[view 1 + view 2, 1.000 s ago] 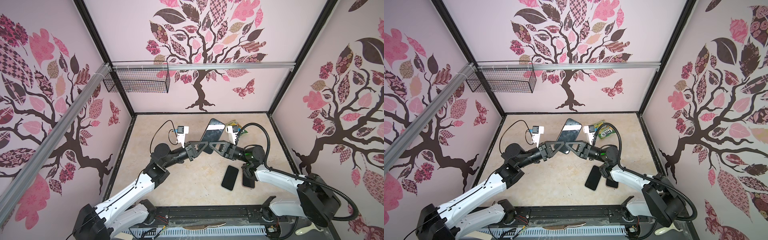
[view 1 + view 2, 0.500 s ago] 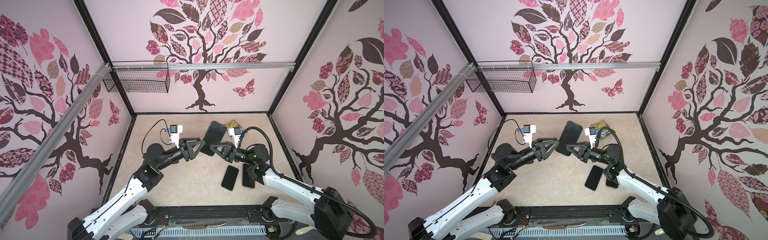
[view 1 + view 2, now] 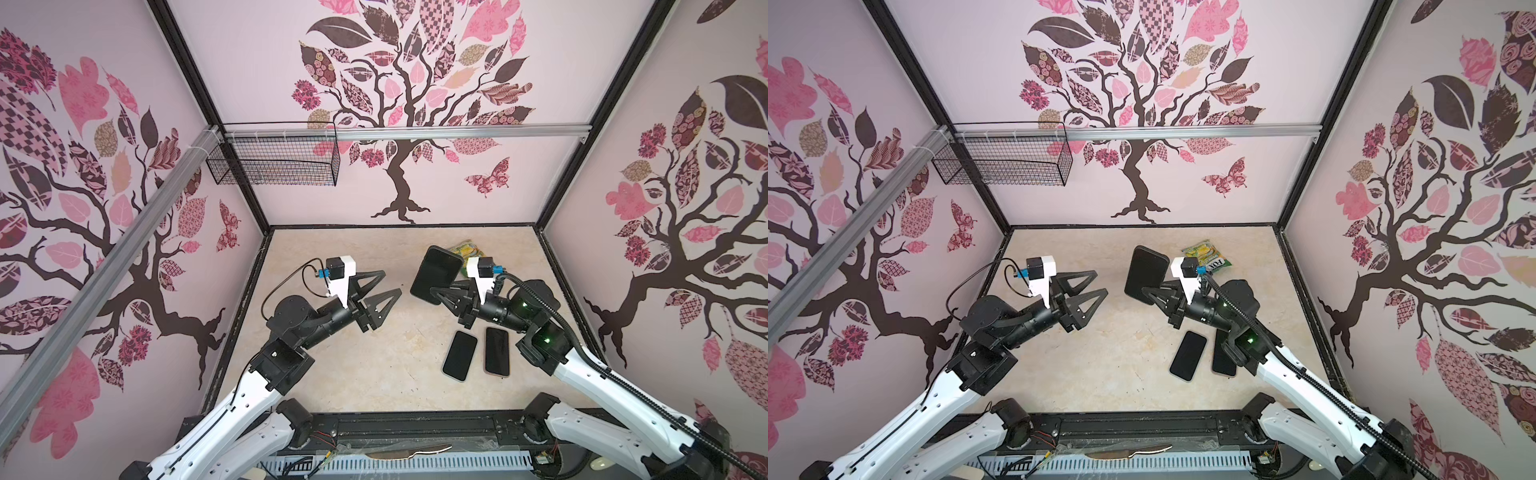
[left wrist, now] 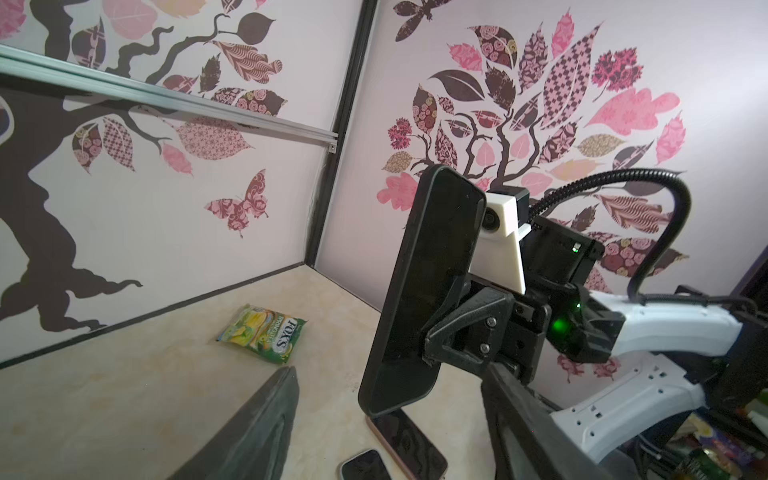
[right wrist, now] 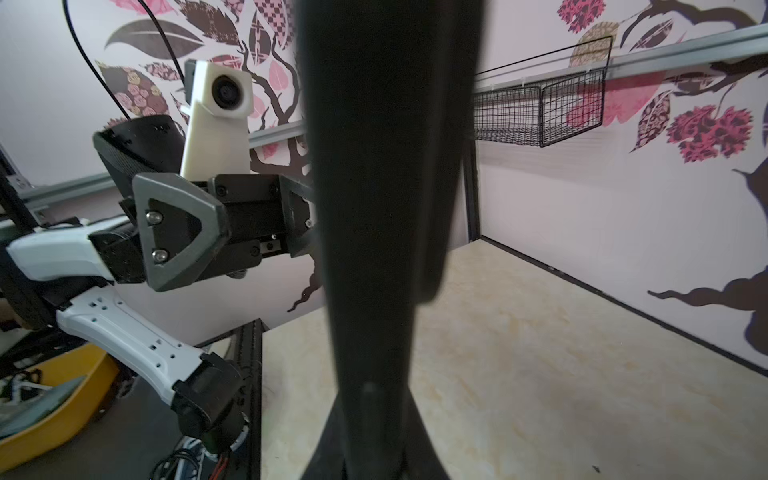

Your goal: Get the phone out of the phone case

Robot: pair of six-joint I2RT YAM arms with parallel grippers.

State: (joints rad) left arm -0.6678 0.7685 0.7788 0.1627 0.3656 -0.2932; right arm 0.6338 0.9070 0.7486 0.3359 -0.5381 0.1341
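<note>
My right gripper [image 3: 434,291] [image 3: 1144,291] is shut on the lower edge of the black phone case [image 3: 436,270] [image 3: 1146,270], which it holds upright above the table at right of centre. In the left wrist view the case [image 4: 428,291] shows a dark glossy face inside a raised rim. I cannot tell whether the phone sits in it. The case [image 5: 386,166] blocks the middle of the right wrist view. My left gripper [image 3: 392,282] [image 3: 1101,281] hangs open and empty, a short way left of the case, pointing at it.
Two bare phones lie side by side on the table under my right arm, a dark one [image 3: 460,355] [image 3: 1187,355] and a pink-edged one [image 3: 496,351] [image 4: 409,440]. A green-yellow snack packet [image 3: 467,249] [image 4: 262,332] lies behind the case. A wire basket [image 3: 274,166] hangs on the back wall.
My left gripper has opened, let go of the case and drawn back to the left. My right gripper keeps the case and has shifted slightly right.
</note>
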